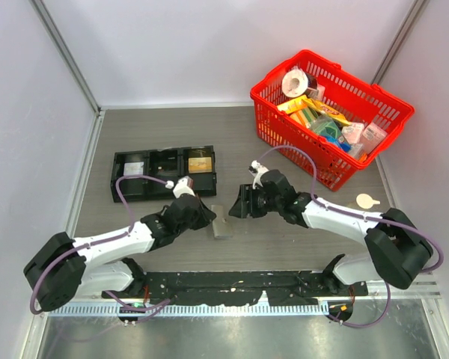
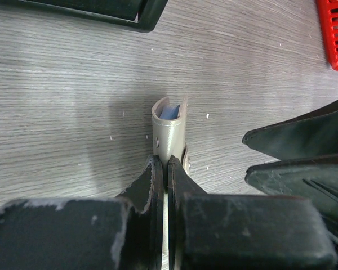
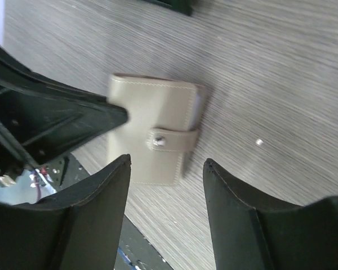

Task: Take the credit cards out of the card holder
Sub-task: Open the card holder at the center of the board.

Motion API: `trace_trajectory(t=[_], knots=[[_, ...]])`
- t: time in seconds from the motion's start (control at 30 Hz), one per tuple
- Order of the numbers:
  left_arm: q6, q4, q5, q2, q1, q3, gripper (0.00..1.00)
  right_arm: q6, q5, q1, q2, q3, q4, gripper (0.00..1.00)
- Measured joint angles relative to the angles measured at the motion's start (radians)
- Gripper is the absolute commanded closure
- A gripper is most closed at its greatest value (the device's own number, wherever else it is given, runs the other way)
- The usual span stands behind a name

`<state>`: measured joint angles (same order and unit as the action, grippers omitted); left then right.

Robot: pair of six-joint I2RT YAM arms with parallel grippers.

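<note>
The card holder [image 1: 221,223] is folded shut and held on its edge on the table, its snap strap [image 3: 172,139] fastened. My left gripper [image 1: 206,218] is shut on its left side, fingers pinched on the grey cover [image 2: 170,132]. A pale blue inner edge [image 2: 169,111] shows at the far fold. My right gripper [image 1: 239,203] is open just right of the holder, its jaws wide apart either side of the holder's lower edge [image 3: 155,129] in the right wrist view, not touching it. The credit cards are hidden inside.
A long black three-compartment tray [image 1: 163,172] lies at the back left. A red basket [image 1: 284,134] full of goods stands at the back right. A small beige tag [image 1: 367,200] lies behind the right arm. A black mat [image 1: 232,288] runs along the near edge.
</note>
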<state>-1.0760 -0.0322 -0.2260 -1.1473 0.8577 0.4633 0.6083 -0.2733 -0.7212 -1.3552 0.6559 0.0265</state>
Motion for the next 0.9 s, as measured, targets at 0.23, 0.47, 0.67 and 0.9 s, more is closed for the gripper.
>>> trace_trajectory(t=[0.23, 0.47, 0.67, 0.9], knots=[[-0.002, 0.024, -0.023, -0.035, 0.019, 0.043, 1.0, 0.027, -0.022, -0.04, -0.098, 0.063, 0.049, 0.59], [0.0, 0.066, -0.048, -0.043, 0.04, 0.079, 1.0, 0.034, -0.021, -0.071, -0.175, 0.076, 0.048, 0.6], [0.002, 0.097, -0.072, -0.051, 0.056, 0.092, 1.0, 0.034, -0.025, -0.08, -0.198, 0.077, 0.056, 0.6], [0.006, 0.117, -0.093, -0.075, 0.067, 0.106, 1.0, 0.027, -0.024, -0.085, -0.224, 0.084, 0.07, 0.85]])
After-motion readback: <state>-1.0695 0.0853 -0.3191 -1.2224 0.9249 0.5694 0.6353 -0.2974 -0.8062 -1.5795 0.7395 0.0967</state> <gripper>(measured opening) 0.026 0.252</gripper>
